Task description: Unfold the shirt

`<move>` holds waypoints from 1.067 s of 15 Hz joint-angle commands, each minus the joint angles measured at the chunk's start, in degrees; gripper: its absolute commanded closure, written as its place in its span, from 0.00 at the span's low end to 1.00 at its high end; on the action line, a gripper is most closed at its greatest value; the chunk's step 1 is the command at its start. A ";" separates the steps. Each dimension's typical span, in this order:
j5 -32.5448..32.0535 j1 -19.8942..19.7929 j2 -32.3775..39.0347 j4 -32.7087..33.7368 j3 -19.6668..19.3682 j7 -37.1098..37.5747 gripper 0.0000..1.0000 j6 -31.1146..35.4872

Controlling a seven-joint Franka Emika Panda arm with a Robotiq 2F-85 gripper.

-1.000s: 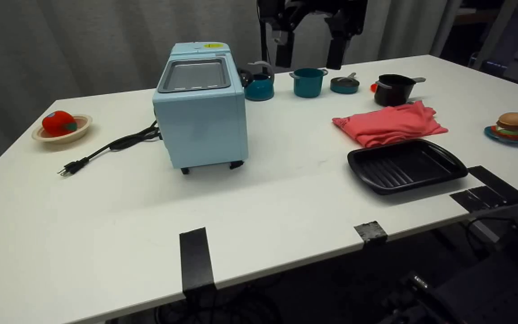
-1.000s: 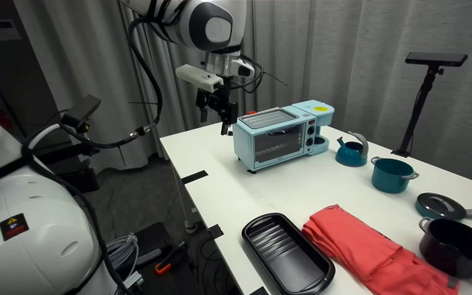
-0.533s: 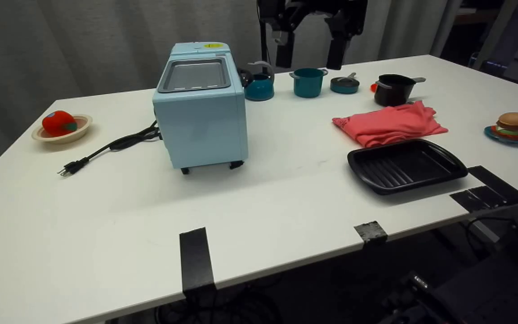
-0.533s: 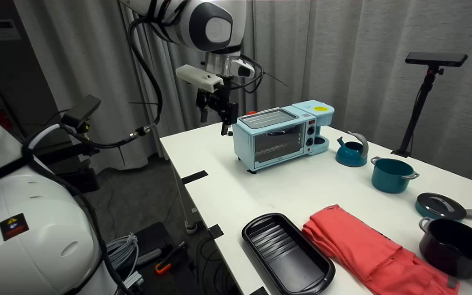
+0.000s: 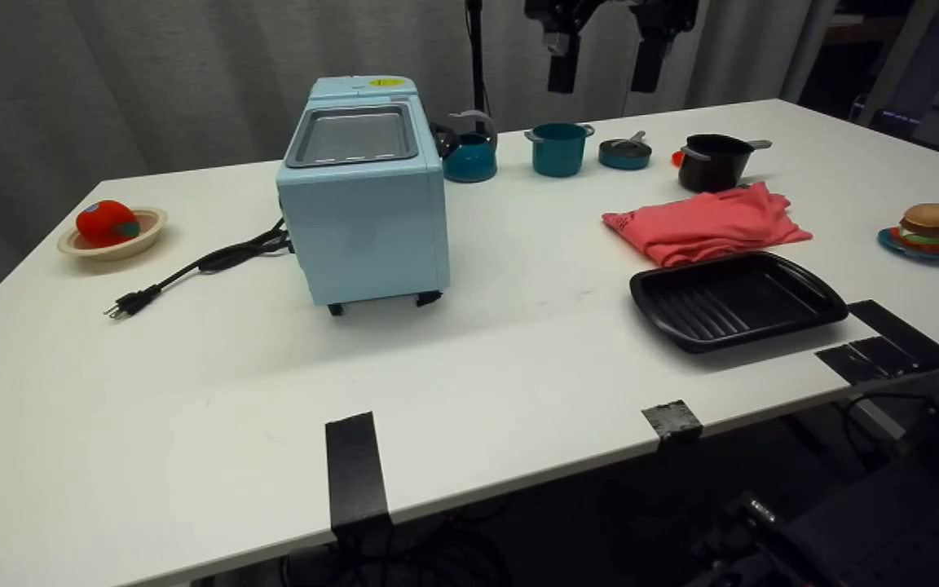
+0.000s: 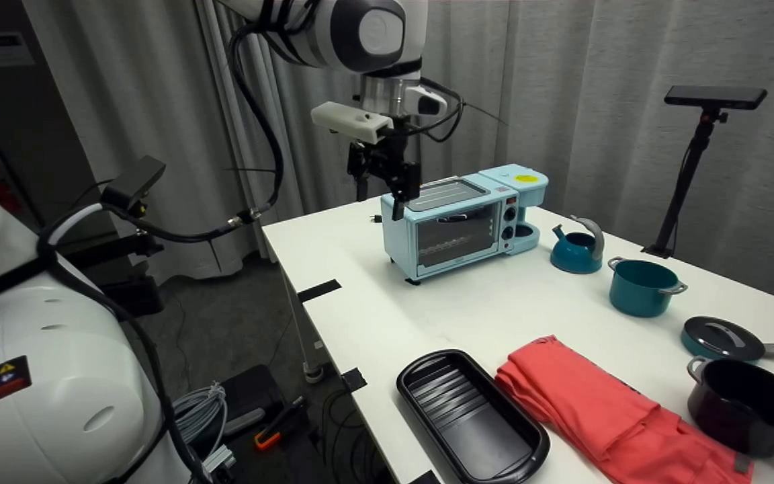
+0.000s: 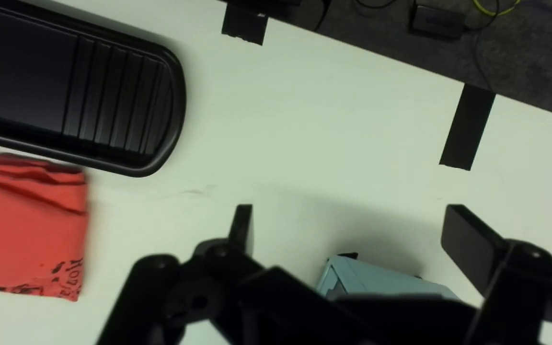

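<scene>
While shirt (image 5: 706,224) lies folded just beside blk grill pan (image 5: 738,306), gripper (image 5: 605,81) hangs empty
Jaws spread, nothing btwn; it's just shifted twd pan's side, so approach prob. starting; unfolding n/y begun, I'd say

I get the white tabletop (image 5: 233,440) bright in both exterior views, while the floor (image 5: 567,522) beneath sinks nearly to black and the curtain (image 6: 562,81) reads dim grey. A pale sheen lies on the black grill pan (image 6: 488,437). My wrist view has a greenish cast; a soft-edged shadow (image 7: 376,225) spreads beside the toaster oven (image 7: 391,280), and the gripper (image 7: 348,215) looks dark and blurred up close.
</scene>
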 commanded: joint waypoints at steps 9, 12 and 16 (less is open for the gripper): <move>-4.28 -9.84 2.01 5.98 -9.30 -5.07 0.00 0.29; -3.81 -11.81 3.55 6.96 -11.63 -6.83 0.00 2.09; -3.39 -12.58 3.03 5.62 -12.26 -6.40 0.00 3.07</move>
